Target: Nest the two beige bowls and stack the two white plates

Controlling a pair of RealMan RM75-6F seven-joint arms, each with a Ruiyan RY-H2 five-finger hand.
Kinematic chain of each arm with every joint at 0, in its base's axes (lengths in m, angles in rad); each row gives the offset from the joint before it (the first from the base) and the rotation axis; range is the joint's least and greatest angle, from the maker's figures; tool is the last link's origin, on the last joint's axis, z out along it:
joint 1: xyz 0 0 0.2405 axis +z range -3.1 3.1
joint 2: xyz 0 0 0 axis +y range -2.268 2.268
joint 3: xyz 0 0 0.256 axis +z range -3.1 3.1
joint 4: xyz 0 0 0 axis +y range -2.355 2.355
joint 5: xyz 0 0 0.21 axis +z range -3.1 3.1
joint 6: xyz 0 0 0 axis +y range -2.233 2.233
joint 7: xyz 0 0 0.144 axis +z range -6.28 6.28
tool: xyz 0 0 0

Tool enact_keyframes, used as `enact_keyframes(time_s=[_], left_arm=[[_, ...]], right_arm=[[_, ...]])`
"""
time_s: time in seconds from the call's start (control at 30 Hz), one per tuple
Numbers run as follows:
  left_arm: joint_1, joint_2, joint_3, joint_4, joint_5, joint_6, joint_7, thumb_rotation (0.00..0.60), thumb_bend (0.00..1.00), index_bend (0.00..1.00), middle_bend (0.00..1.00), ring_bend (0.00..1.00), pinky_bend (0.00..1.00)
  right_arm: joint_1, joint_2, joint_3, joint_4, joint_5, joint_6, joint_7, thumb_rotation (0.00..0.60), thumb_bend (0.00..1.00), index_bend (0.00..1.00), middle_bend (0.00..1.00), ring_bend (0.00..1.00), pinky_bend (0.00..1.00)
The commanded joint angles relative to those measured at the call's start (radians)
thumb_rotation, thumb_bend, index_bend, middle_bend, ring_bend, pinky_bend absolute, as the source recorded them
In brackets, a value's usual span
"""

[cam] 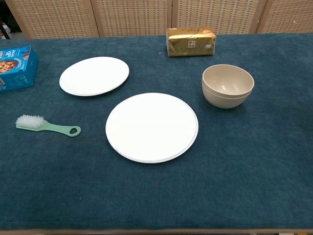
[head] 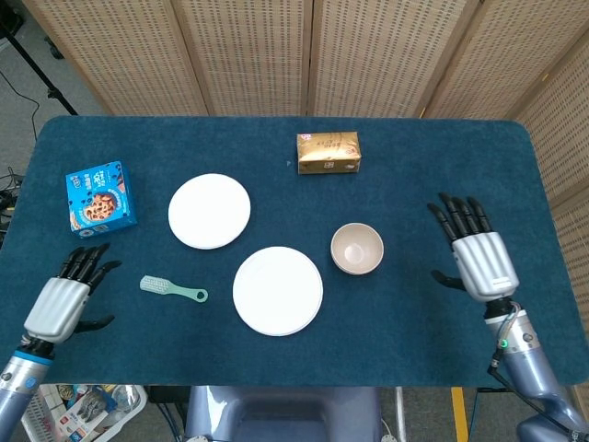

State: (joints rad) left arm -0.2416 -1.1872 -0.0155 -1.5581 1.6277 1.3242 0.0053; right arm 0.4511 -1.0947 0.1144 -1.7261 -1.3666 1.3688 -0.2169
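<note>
Two beige bowls (head: 357, 249) (cam: 228, 86) sit nested, one inside the other, right of centre on the table. A large white plate (head: 277, 290) (cam: 152, 126) lies flat just left of them. A smaller white plate (head: 209, 211) (cam: 94, 75) lies apart, further back and to the left. My right hand (head: 473, 256) is open, raised well to the right of the bowls, holding nothing. My left hand (head: 66, 296) is open near the table's front left edge, left of the brush. Neither hand appears in the chest view.
A green brush (head: 172, 289) (cam: 45, 125) lies left of the large plate. A blue cookie box (head: 99, 198) (cam: 16, 66) sits at the far left. A gold packet (head: 329, 153) (cam: 190, 41) stands at the back, behind the bowls. The table has a dark blue cloth (head: 442, 175).
</note>
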Motion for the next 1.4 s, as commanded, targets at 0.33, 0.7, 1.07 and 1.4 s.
enact_keyframes(time_s=[0.33,0.7,1.07,1.4], left_arm=[[-0.111,-0.094,0.027,-0.118,0.029,-0.168,0.139,0.6,0.02,0.23,0.0,0.0,0.0],[-0.19,-0.339,0.0,-0.006,0.047,-0.211,0.247,0.6,0.03,0.31,0.0,0.0,0.0],[-0.244,-0.51,-0.038,0.089,-0.034,-0.27,0.344,0.6,0.07,0.34,0.0,0.0,0.0],[-0.289,-0.607,-0.065,0.175,-0.07,-0.281,0.339,0.6,0.19,0.47,0.0,0.0,0.0]], right_arm=[[-0.253,-0.053,-0.049,0.263,-0.011,0.201,0.334,0.6,0.0,0.0,0.0,0.0,0.0],[-0.343,-0.064,-0.06,0.257,-0.063,0.277,0.409,0.6,0.0,0.0,0.0,0.0,0.0],[-0.354,-0.056,-0.03,0.278,-0.049,0.236,0.483,0.6,0.0,0.0,0.0,0.0,0.0],[-0.362,-0.05,-0.009,0.276,-0.056,0.226,0.504,0.6,0.0,0.0,0.0,0.0,0.0]])
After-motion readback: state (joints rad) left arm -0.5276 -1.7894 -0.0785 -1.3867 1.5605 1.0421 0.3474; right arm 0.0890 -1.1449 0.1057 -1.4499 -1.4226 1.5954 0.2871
